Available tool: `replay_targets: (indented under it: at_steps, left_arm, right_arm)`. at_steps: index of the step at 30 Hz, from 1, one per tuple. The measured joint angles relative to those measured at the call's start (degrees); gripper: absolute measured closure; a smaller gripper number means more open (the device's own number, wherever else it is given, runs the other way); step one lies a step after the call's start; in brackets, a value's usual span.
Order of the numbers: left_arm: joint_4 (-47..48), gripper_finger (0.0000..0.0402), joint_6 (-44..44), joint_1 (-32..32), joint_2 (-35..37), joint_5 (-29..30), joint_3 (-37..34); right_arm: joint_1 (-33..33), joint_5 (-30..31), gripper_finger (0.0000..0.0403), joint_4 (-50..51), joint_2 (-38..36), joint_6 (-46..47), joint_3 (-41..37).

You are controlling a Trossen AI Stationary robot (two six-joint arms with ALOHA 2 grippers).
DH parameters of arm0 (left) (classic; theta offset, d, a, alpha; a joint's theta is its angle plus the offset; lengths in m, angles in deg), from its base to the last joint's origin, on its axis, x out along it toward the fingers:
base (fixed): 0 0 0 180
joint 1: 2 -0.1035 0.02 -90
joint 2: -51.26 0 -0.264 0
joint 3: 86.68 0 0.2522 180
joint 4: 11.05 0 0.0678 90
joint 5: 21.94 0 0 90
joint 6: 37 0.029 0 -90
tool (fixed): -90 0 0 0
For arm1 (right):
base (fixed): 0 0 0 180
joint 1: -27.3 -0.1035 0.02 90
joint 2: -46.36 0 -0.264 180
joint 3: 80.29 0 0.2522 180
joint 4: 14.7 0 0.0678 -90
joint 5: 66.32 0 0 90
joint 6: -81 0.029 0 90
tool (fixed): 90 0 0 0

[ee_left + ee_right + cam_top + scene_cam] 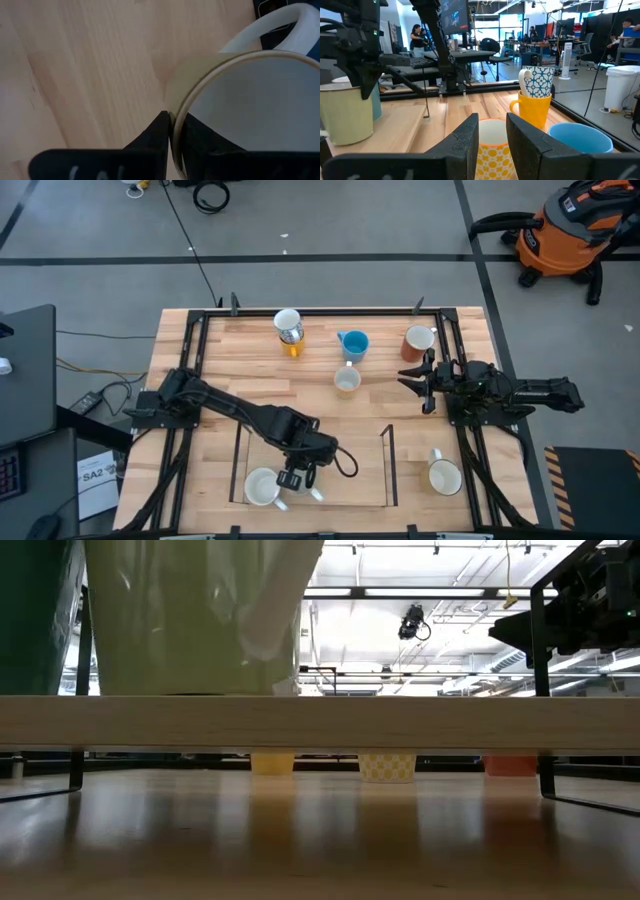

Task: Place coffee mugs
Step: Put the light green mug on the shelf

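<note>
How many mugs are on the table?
8: blue-patterned mug in yellow mug at the back; blue mug, yellow-dotted mug, red-brown mug nearby; cream mug and half-hidden mug by left gripper; white mug front right.

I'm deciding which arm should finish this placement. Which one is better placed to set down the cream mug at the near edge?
Left. The left gripper already has its fingers astride the rim of the cream mug, one inside and one outside. The right gripper hangs far off, by the red-brown mug.
</note>
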Motion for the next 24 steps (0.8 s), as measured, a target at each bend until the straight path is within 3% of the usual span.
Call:
replay_targets:
  at_steps: [24]
  left_arm:
    - [-1.6, 0.0358, 3.9, 0.1, -0.5, -1.1, 0.0]
  right_arm:
    - [0.0, 0.0, 0.0298, 0.0, 0.0, 0.0, 0.0]
